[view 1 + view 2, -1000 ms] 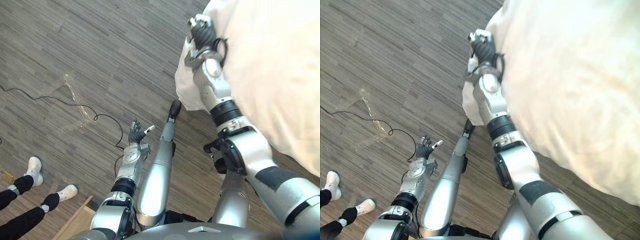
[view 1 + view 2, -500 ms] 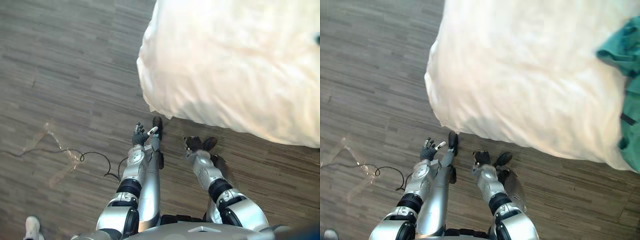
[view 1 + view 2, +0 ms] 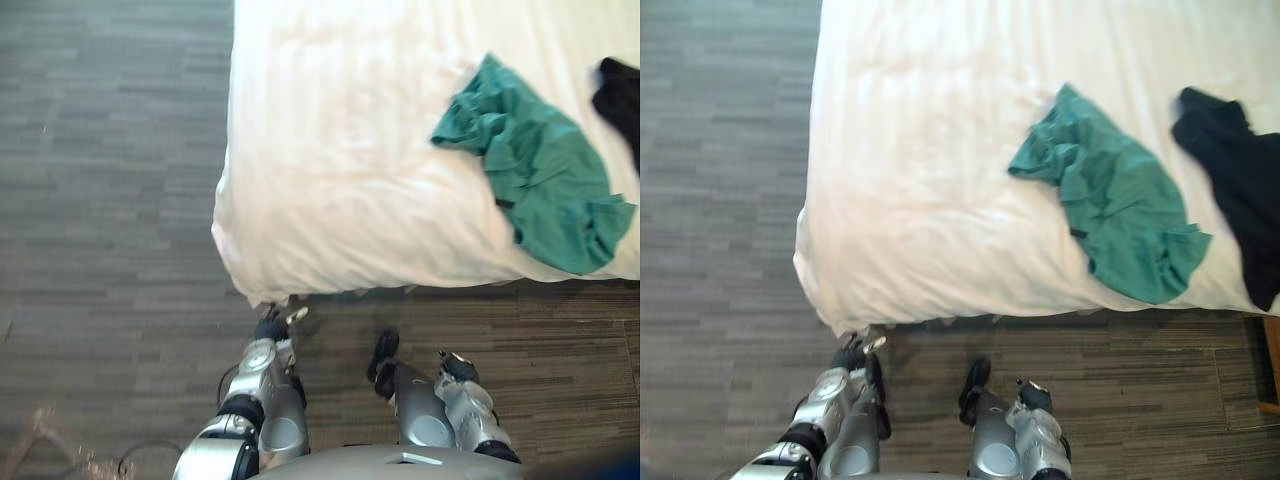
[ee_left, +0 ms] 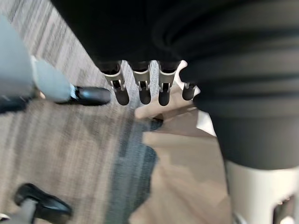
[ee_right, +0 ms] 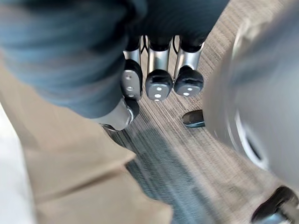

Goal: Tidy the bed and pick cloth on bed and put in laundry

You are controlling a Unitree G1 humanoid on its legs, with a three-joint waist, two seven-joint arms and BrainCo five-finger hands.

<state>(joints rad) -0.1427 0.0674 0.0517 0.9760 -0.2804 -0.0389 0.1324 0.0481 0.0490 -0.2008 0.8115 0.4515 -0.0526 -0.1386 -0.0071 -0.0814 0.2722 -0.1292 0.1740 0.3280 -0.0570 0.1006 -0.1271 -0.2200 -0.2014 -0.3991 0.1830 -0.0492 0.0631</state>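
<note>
A green cloth [image 3: 530, 170] lies crumpled on the white bed [image 3: 330, 170], toward its right side and near the front edge. A black cloth [image 3: 1235, 170] lies further right on the bed. My left hand [image 3: 272, 325] hangs low just below the bed's front left corner, its fingers [image 4: 140, 91] straight and holding nothing. Over the floor in front of the bed my right hand [image 3: 455, 365] hangs low too, with relaxed fingers [image 5: 159, 84] and nothing in it. Both hands are well short of the cloths.
The bed's front edge and left corner [image 3: 245, 275] stand right ahead of me. Grey-brown wood floor [image 3: 100, 200] spreads to the left and along the front. A wooden piece [image 3: 1270, 375] shows at the right edge.
The camera has swung round to face the bed, bringing the cloths into view. My right hand has left the white bedding corner and dropped to my side. The left hand stays low.
</note>
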